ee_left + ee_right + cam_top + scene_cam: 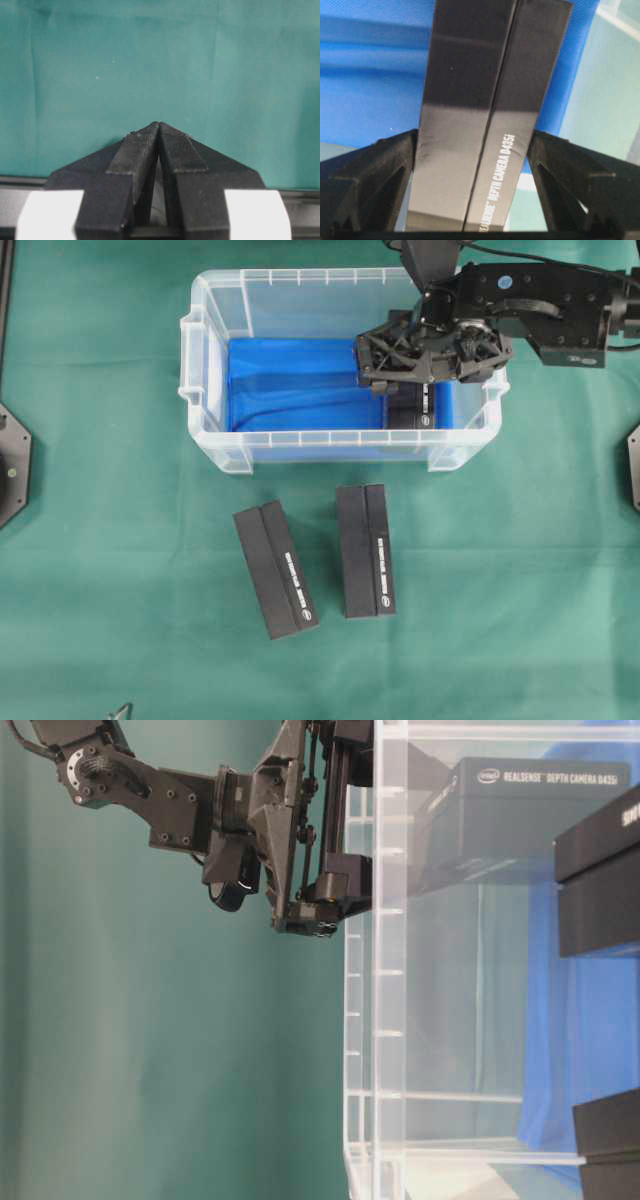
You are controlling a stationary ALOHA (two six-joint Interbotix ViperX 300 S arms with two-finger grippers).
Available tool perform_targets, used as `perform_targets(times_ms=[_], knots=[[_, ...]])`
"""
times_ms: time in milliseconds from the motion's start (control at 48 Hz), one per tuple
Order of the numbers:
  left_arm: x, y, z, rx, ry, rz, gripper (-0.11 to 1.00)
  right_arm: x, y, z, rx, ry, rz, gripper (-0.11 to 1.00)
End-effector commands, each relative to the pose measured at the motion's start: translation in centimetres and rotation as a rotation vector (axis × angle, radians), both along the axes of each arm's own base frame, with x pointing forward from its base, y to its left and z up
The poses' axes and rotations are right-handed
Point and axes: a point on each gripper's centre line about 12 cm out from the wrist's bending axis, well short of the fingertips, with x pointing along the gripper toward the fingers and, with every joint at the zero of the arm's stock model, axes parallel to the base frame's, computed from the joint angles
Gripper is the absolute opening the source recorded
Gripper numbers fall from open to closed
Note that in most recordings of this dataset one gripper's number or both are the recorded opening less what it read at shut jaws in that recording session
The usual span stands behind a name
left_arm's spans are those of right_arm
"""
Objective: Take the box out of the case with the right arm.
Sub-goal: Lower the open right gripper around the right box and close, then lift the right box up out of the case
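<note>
Clearly, our right claw (472, 165) stands wide, its fingers flanking the box (420, 405) without visibly pressing it. That box lies at the right end of the case (215, 390), on the blue lining. We judge it stiff, light, smooth-sided cardboard, best pinched across its long narrow sides. Our left claw (159, 131) is closed, empty.

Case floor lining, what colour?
Bright blue lining inside the clear case; clearest in the overhead view.
</note>
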Motion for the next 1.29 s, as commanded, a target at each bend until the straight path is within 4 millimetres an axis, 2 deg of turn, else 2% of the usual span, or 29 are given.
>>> perform_targets(times_ms=[0, 229, 271, 355, 375, 1001, 1272], knots=[[0.2, 0.0, 0.5, 0.001, -0.020, 0.002, 0.00, -0.1, -0.1, -0.1, 0.004, -0.003, -0.007, 0.89], [0.2, 0.0, 0.5, 0.001, -0.020, 0.001, 0.00, -0.1, -0.1, -0.1, 0.005, 0.002, -0.008, 0.86], [0.2, 0.0, 0.5, 0.001, -0.020, 0.001, 0.00, -0.2, -0.1, -0.1, 0.007, 0.008, -0.010, 0.83], [0.2, 0.0, 0.5, 0.001, -0.020, 0.002, 0.00, -0.3, -0.1, 0.0, 0.009, 0.018, -0.010, 0.66], [0.1, 0.1, 0.6, 0.001, -0.022, 0.002, 0.00, -0.3, -0.1, 0.0, 0.008, 0.018, -0.007, 0.65], [0.2, 0.0, 0.5, 0.001, -0.022, 0.001, 0.00, 0.1, -0.3, 0.8, -0.004, 0.004, -0.005, 0.65], [0.2, 0.0, 0.5, 0.001, -0.022, 0.001, 0.00, -0.4, -0.2, 2.5, -0.012, 0.001, -0.006, 0.65]])
